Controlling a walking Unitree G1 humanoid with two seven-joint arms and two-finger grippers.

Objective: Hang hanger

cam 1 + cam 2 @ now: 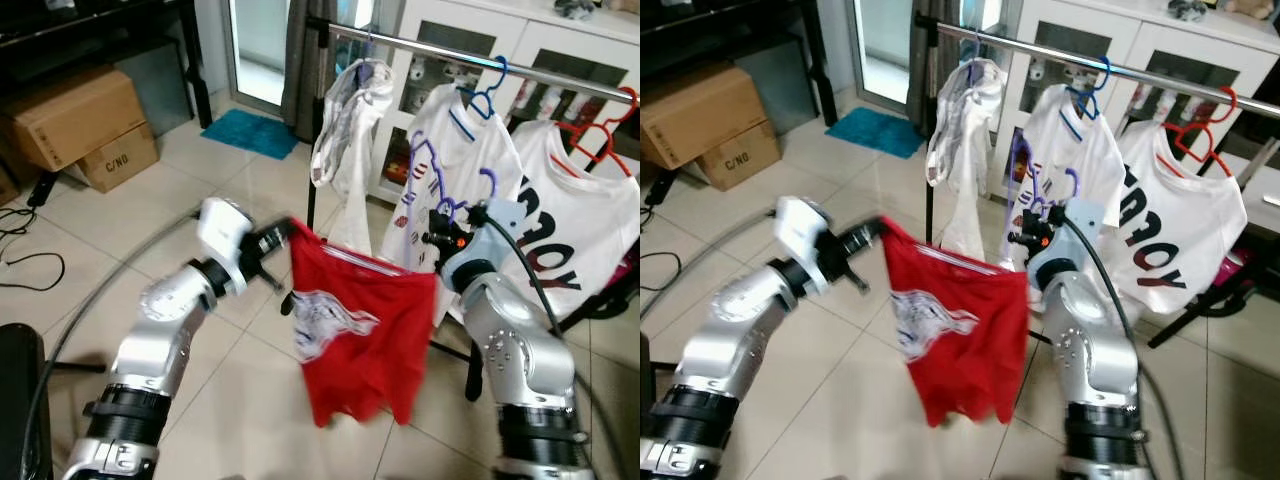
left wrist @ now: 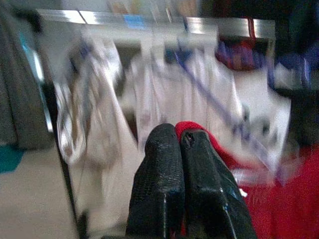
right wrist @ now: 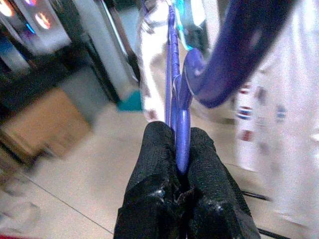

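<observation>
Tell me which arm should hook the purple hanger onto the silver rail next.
Right. The right gripper is shut on the purple plastic hanger, its hook up near the silver metal rail. The left gripper only pinches a corner of the red T-shirt, farther from the rail.

I see the purple hanger (image 1: 455, 205) and a red shirt (image 1: 360, 335), which hangs spread out in front of the rail (image 1: 480, 62). The hanger's hook (image 1: 487, 180) points sideways, below the rail and not yet on it, before the white shirts hanging there.
</observation>
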